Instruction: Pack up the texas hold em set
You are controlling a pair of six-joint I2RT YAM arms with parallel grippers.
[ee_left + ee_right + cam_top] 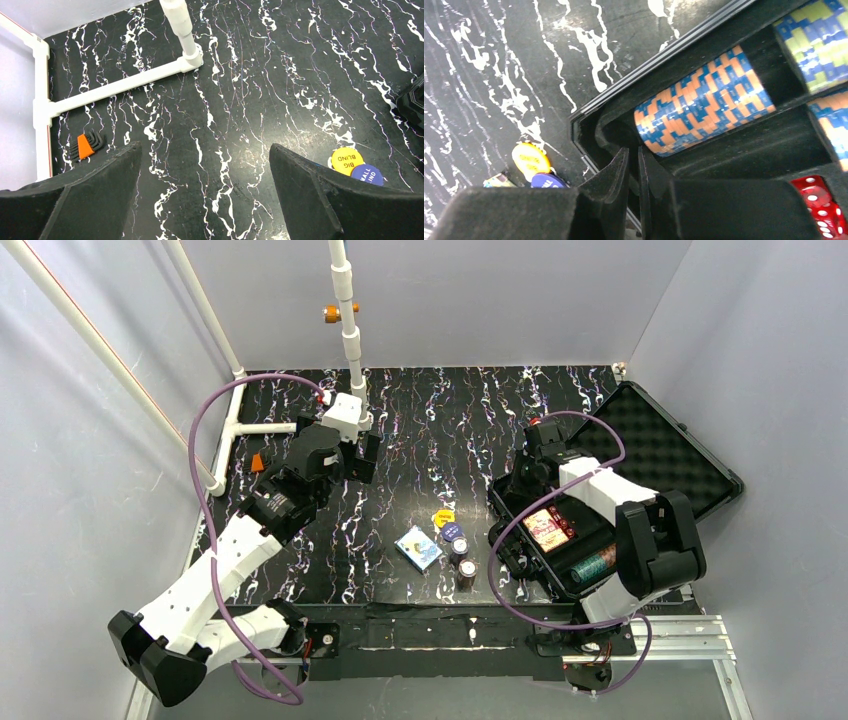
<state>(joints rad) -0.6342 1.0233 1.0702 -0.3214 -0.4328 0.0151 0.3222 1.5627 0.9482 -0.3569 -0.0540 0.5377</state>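
Note:
The black case lies open at the right, its foam lid folded back. Inside are an orange-and-blue chip stack, a yellow-and-blue stack, red dice and a red deck. My right gripper hovers at the case's far left corner, just short of the orange-and-blue stack. Its fingers are nearly together, and nothing shows in the slit. On the table sit a blue deck, yellow button, blue button and two chip stacks. My left gripper hangs open and empty.
A white pipe frame runs along the table's back left, with an upright post. Orange-handled hex keys lie beside it. Purple cables loop off both arms. The case lid reaches toward the right wall.

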